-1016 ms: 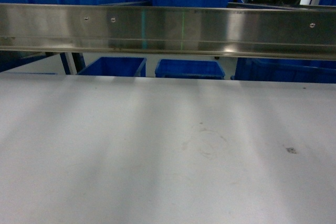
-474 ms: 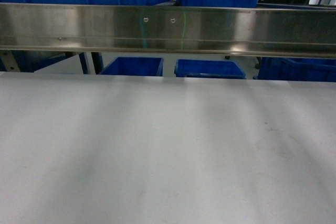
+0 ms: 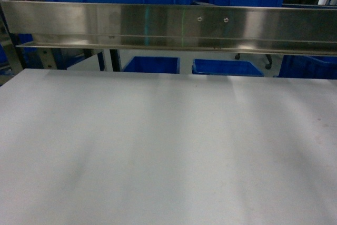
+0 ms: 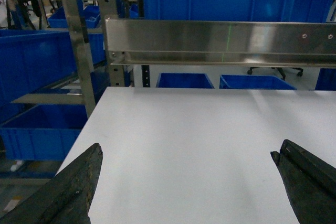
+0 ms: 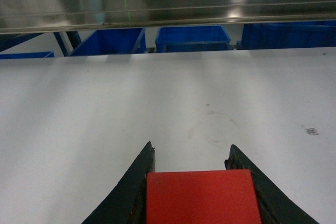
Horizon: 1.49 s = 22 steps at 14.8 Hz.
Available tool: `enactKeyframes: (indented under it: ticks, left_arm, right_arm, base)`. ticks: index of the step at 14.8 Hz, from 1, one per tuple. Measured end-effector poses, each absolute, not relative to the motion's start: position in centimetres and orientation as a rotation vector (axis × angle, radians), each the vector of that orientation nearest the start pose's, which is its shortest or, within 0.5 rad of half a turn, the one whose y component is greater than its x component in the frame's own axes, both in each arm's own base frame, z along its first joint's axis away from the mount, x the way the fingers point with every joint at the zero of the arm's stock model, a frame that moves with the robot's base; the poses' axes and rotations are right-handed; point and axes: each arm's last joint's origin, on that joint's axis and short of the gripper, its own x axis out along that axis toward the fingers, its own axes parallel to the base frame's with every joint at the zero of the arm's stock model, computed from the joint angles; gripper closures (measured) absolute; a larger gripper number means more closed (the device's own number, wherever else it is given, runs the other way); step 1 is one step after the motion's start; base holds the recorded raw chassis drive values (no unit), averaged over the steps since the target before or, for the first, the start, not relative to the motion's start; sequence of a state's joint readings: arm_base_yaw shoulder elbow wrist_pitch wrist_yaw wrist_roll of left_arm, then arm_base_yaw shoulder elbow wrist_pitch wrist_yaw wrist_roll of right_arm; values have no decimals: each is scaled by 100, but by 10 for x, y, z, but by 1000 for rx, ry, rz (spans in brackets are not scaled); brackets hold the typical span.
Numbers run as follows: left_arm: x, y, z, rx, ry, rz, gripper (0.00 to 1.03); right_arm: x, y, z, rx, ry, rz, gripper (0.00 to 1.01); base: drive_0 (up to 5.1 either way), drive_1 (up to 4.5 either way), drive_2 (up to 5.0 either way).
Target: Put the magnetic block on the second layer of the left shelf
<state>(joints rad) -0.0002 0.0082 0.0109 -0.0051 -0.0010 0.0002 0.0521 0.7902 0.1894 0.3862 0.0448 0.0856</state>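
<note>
Right wrist view: right gripper (image 5: pixel 202 156) pinches the magnetic block (image 5: pixel 202 196), its lower part cut off.
Left gripper (image 4: pixel 186 182): spread, holding nothing.
Head view: neither gripper shows.

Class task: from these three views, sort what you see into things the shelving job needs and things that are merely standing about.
Needed for the job:
red block, held in the right gripper
steel rack with blue crates, off the table's left edge

Standing about:
white table
steel rail
blue bins behind the table
open, empty left gripper
</note>
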Motion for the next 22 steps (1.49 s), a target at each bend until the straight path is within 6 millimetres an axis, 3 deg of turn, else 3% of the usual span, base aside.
enactKeyframes:
  ticks: [12, 22]
  left_arm:
    - [98, 0, 166, 0, 4, 1, 5]
    - [98, 0, 166, 0, 1, 1, 5]
  right_arm:
    - [164, 7, 181, 75, 218, -2, 67]
    - [165, 7, 182, 75, 214, -1, 67]
  base:
    - [0, 0, 0]
    - [-499, 247, 247]
